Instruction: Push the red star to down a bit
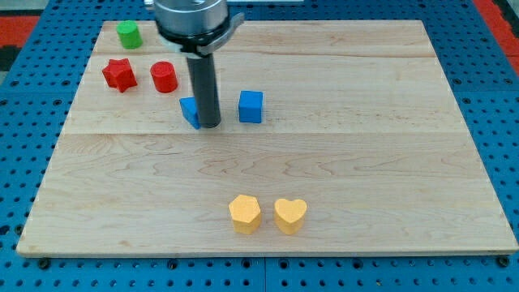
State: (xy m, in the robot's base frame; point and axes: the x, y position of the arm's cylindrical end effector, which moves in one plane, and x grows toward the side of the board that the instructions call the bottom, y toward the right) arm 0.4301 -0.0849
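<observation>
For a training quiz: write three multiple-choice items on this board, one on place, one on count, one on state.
1. Where is the red star?
A. the view's upper left
B. the view's lower right
C. the view's centre

2. How many yellow blocks are there?
A. one
B. two
C. four

3. My tip is:
A. touching the red star
B. beside a blue block, apart from the star
C. between the yellow blocks

Answers:
1 A: it sits left of the red cylinder.
2 B: a yellow hexagon and a yellow heart.
3 B: the rod ends at that block's right.
</observation>
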